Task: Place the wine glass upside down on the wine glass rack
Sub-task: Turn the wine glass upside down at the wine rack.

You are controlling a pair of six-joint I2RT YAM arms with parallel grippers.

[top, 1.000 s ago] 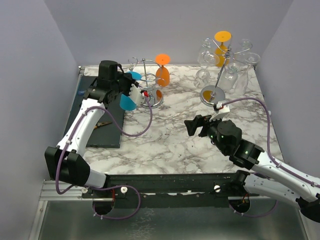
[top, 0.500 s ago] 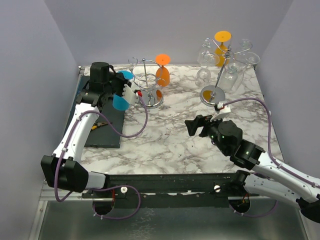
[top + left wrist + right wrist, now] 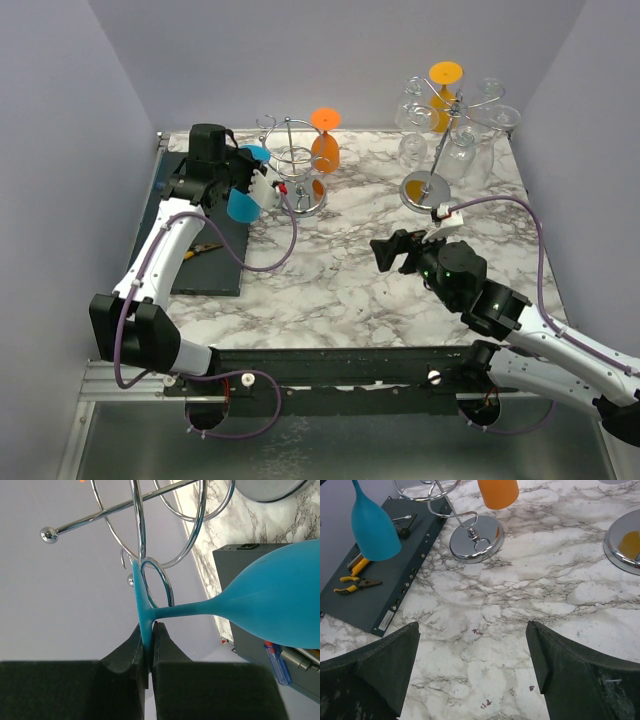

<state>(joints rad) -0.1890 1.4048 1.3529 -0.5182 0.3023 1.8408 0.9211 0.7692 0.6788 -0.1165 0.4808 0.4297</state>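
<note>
At the far left a dark slab (image 3: 205,262) lies on the marble table (image 3: 340,290) with pliers (image 3: 357,586) on it. Above its far end the left gripper (image 3: 148,632) is clamped on the blue wine glass (image 3: 243,203), pinching the thin disc of the foot (image 3: 140,600) edge-on between its fingers. The glass is already inverted. In the right wrist view its stem rises roughly upright, and the bowl (image 3: 372,527) hangs mouth down over the slab, clear of the surface. Just to its right stands the chrome rack (image 3: 308,203), with an orange glass (image 3: 324,152) hanging bowl down on its far right side. The coming move turns on the rack lying to the right of the held glass. In the left wrist view the foot sits right against one small wire loop, with the stem running away from it toward the bowl. Whether foot and wire touch I cannot tell. As I judge it, the stem has to slide sideways into a loop so the foot rests on top, and the left arm is plainly the one placed to do that. Further right, well apart from the rack, the right gripper (image 3: 393,252) hovers over bare marble with its jaws spread wide and nothing between them. At the far right a second rack (image 3: 425,188) carries clear glasses and another orange one.
</note>
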